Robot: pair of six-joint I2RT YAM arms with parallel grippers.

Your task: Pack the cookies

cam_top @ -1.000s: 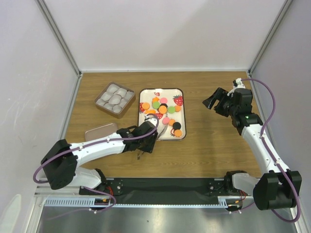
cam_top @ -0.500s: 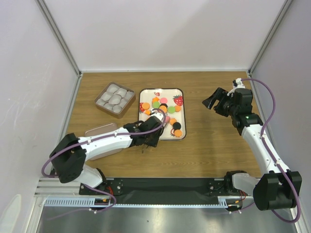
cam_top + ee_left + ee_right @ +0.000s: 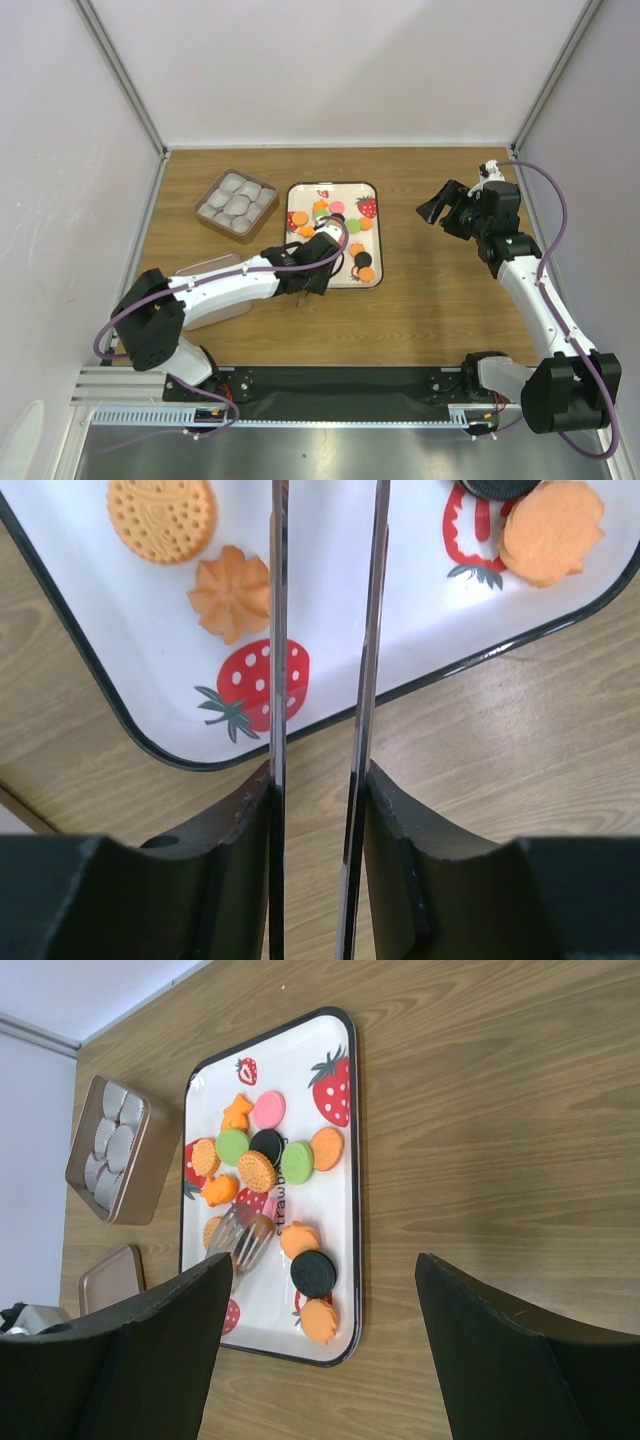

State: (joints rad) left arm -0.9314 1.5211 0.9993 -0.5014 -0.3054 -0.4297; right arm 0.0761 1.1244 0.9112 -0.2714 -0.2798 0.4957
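Observation:
The cookies (image 3: 338, 226) lie loose on a white strawberry-print tray (image 3: 300, 190); they are orange, pink, green and black. My left gripper (image 3: 313, 266) is shut on a pair of metal tongs (image 3: 278, 630) at the tray's near-left corner. The tong blades (image 3: 238, 1240) reach in over the tray, and their tips stand by a pink cookie (image 3: 266, 1206). I cannot tell whether the tips touch it. In the left wrist view an orange biscuit (image 3: 160, 515) and a flower-shaped cookie (image 3: 232, 592) lie left of the blades. My right gripper (image 3: 445, 210) hangs open and empty to the right of the tray.
A brown tin (image 3: 237, 204) lined with white paper cups stands left of the tray. Its lid (image 3: 205, 270) lies nearer me, partly under my left arm. Side walls close in the table on both sides and at the back.
My left arm has pushed the tongs farther in over the tray, from its near-left corner towards the cookies, and the blades have drawn closer together. The right arm has not moved.

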